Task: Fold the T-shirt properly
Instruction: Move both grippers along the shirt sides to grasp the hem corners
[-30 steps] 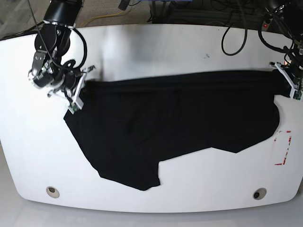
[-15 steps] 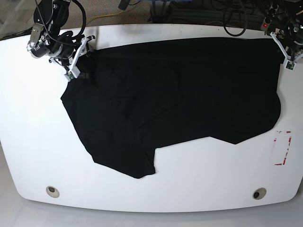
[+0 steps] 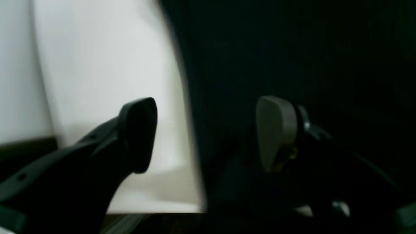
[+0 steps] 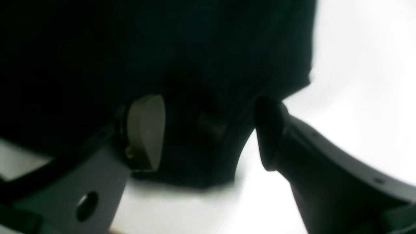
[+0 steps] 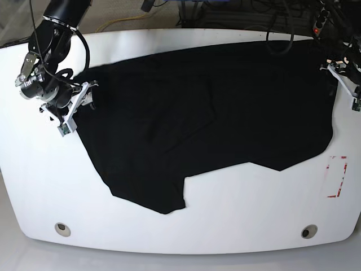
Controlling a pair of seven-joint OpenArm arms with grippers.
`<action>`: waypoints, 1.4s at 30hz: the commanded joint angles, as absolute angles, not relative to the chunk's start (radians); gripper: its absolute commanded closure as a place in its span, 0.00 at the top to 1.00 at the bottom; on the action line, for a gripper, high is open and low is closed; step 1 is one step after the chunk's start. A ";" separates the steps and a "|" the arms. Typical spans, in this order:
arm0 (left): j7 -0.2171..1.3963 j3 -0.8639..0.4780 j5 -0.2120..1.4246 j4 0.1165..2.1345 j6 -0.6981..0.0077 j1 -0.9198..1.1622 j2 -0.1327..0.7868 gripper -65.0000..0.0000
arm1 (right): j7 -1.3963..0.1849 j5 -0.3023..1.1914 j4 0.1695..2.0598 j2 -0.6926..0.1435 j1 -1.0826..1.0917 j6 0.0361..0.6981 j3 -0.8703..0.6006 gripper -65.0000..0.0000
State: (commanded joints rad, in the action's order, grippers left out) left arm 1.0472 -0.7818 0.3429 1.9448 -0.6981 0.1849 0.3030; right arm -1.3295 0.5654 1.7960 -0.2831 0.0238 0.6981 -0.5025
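Observation:
The black T-shirt [image 5: 214,113] lies spread wide over the white table [image 5: 242,220], its upper edge near the far side and a lobe hanging toward the front left. At the shirt's left edge my right gripper [image 5: 78,107] is open; in the right wrist view its fingers [image 4: 146,130] stand apart with a fold of the T-shirt [image 4: 182,48] between them. My left gripper [image 5: 342,84] is open at the shirt's right edge. In the left wrist view, the hem of the T-shirt [image 3: 292,48] runs between its spread fingers [image 3: 276,130].
A red dashed rectangle [image 5: 337,176] is marked on the table right of the shirt. Two round holes [image 5: 62,228] [image 5: 308,231] sit near the front edge. Cables [image 5: 279,34] lie behind the table's far edge.
Both grippers have come back from the far edge toward the front, the one on the base view's left farther. The shirt's upper edge stays near the far side.

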 joint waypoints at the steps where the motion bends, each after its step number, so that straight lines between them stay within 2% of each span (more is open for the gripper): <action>1: 1.047 -0.785 0.343 1.922 -0.698 0.142 0.302 0.69 | -1.330 0.565 1.755 -0.292 0.053 0.698 -0.499 0.64; 5: 1.047 -0.785 0.343 1.811 -0.687 0.033 0.306 0.69 | -1.328 0.564 1.641 -0.298 0.143 0.698 -0.499 0.65; 9: 1.046 -0.786 0.343 1.685 -0.593 -0.070 0.308 0.69 | -1.268 0.564 1.483 -0.335 0.237 0.698 -0.486 0.65; 13: 1.043 -0.783 0.344 1.578 -0.544 -0.145 0.332 0.69 | -1.153 0.564 1.303 -0.378 0.337 0.698 -0.400 0.65; 21: 0.937 -0.780 0.343 1.391 -0.538 -0.226 0.341 0.69 | -0.839 0.564 0.857 -0.476 0.545 0.698 -0.196 0.65; 28: 0.868 -0.722 0.343 1.279 -0.538 -0.252 0.380 0.69 | -0.572 0.564 0.595 -0.509 0.627 0.698 -0.007 0.65; 30: 0.831 -0.711 0.343 1.273 -0.536 -0.252 0.386 0.69 | -0.515 0.564 0.542 -0.507 0.633 0.698 0.033 0.65; 33: 0.799 -0.690 0.343 1.273 -0.484 -0.251 0.386 0.69 | -0.453 0.564 0.492 -0.501 0.631 0.698 0.070 0.65; 42: 0.730 -0.673 0.343 1.218 -0.352 -0.289 0.384 0.70 | -0.455 0.564 0.489 -0.420 0.601 0.698 0.079 0.64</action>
State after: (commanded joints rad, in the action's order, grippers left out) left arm 0.7296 -0.6728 0.3429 1.2175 -0.3521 -0.2892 0.3844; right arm -0.4549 0.5639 0.4887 -0.4196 0.6007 0.6981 0.0790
